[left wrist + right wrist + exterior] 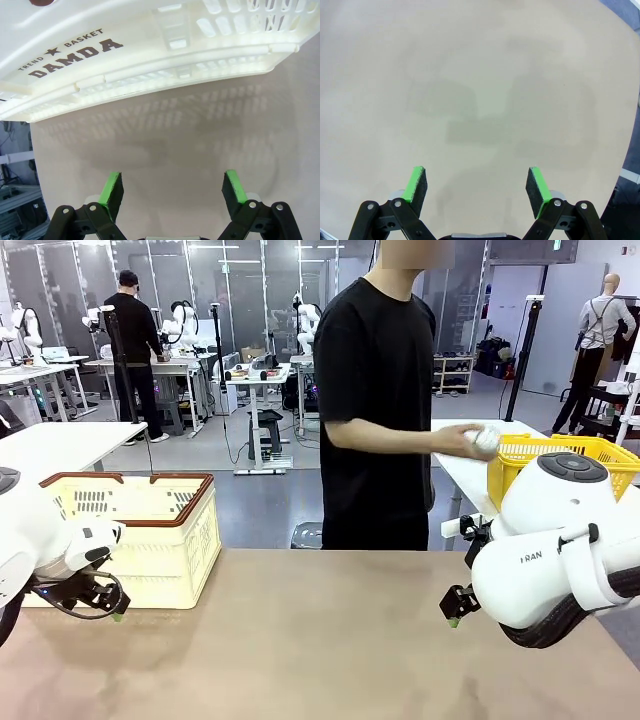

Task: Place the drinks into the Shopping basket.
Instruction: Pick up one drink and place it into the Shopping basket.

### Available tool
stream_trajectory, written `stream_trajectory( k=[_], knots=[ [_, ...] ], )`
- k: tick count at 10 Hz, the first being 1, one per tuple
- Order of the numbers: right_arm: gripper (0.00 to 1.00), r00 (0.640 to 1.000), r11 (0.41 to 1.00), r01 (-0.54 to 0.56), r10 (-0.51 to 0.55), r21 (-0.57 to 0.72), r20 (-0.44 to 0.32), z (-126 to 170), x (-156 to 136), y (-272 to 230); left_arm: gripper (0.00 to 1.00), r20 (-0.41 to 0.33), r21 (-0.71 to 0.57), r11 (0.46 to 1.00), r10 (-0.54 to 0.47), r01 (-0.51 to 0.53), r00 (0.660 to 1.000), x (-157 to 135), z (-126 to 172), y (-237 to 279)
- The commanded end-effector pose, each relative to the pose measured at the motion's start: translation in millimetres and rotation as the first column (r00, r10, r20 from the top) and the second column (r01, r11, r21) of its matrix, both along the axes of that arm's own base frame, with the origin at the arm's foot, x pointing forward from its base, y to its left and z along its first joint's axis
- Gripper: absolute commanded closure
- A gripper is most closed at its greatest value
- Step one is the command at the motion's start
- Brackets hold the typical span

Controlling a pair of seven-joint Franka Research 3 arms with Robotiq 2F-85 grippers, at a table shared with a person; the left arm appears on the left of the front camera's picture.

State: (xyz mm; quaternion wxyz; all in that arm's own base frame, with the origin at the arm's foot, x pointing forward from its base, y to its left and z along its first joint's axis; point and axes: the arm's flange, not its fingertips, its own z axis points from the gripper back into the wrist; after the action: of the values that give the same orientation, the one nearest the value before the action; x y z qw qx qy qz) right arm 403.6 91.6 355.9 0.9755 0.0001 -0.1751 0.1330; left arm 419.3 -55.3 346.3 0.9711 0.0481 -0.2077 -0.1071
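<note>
The cream-white shopping basket [175, 545] with a reddish-brown rim stands on the table's left side. Its "DAMDA" wall [150, 50] fills the top of the left wrist view. My left gripper [108, 608] [173, 182] hangs open just in front of that wall, above the tabletop, nothing between its green pads. My right gripper [457, 611] [477, 179] is open over bare table on the right, also empty. No green or blue cans are in view. The person's hand [470, 443] holds a small pale object I cannot identify.
A person in black stands at the table's far side, reaching toward a yellow mesh basket [545, 462] on a white table at the back right. The tan tabletop [320, 640] stretches between my two arms. The table's right edge [627, 150] is near my right gripper.
</note>
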Motion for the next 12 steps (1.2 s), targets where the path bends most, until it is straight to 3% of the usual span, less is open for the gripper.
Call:
stream_trajectory(
  k=[1, 12],
  knots=[
    [0.0, 1.0, 1.0, -0.001, 0.001, 0.007, -0.003, -1.3, -0.4, 1.6, 0.0, -0.004, 0.005, 1.0, -0.001, 0.001, 1.0, -0.6, -1.2, -1.0],
    [0.0, 1.0, 1.0, -0.001, 0.001, 0.007, -0.003, -1.3, -0.4, 1.6, 0.0, -0.004, 0.005, 1.0, -0.001, 0.001, 1.0, -0.6, -1.2, -1.0]
  ],
)
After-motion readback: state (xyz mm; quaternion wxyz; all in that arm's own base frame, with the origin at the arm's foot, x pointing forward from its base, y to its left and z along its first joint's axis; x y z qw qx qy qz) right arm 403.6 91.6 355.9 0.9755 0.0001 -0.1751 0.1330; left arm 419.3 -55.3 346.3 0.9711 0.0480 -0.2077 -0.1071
